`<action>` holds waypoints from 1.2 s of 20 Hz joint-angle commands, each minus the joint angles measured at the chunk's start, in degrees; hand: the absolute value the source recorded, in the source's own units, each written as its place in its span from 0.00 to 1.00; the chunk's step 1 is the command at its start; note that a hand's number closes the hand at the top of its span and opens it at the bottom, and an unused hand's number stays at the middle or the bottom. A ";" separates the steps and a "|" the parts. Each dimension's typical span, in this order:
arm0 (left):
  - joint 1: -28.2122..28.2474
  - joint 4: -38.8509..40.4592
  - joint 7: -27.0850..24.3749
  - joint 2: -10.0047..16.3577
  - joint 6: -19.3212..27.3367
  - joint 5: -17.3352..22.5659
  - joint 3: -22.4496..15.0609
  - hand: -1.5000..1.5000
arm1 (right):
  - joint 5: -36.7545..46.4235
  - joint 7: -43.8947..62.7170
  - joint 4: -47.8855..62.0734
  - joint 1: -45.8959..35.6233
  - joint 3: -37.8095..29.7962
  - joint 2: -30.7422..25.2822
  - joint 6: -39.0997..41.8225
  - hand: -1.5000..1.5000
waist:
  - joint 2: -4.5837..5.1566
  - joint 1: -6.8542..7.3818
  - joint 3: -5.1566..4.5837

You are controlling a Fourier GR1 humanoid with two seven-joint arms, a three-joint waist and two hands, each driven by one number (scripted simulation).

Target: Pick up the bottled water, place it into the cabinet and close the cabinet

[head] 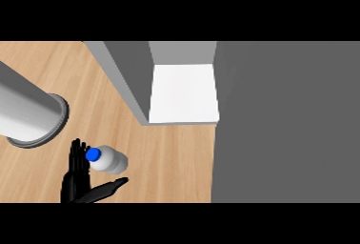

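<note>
Standing on the wood surface [175, 164], the water bottle [109, 161] sits just beside your left hand [74, 185]. Its fingers are straight, thumb spread, holding nothing. The open cabinet [183, 93] lies beyond, apart.

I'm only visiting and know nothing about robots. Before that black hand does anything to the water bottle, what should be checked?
1. Bottle standing: the bottled water is upright with its blue cap on top. Ok.
2. Hand in position: the left hand is just left of the bottle, with its thumb reaching out below it. Ok.
3. Grasp closed: the fingers are straight, not curled round the bottle. Not ok.
4. Contact: whether the fingers touch the bottle. Cannot tell.
5. Cabinet open: the cabinet shows its white inside. Ok.
6. Right hand ready for the door: it is out of view. Cannot tell.
</note>
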 commanded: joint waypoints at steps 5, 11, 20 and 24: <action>-8.21 16.31 -9.65 -0.78 -3.06 5.49 -2.65 0.00 | -5.13 1.61 -8.47 4.29 -2.66 -1.92 0.57 0.00 | 0.09 -0.36 -0.03; -12.69 24.31 -15.03 -0.80 -5.49 9.46 1.35 1.00 | -3.19 4.07 -9.60 2.68 -0.55 -1.53 -0.55 0.00 | 0.18 0.11 -0.04; -12.41 27.37 -19.36 -0.81 -11.37 12.03 0.98 1.00 | -4.19 0.81 -6.70 3.78 -2.48 -1.89 -0.10 0.00 | 0.09 0.06 0.01; -14.55 28.12 -18.78 0.44 -13.95 9.13 1.20 1.00 | 0.83 -0.78 -3.40 2.17 2.36 0.05 -0.93 0.00 | 0.09 -0.12 -0.01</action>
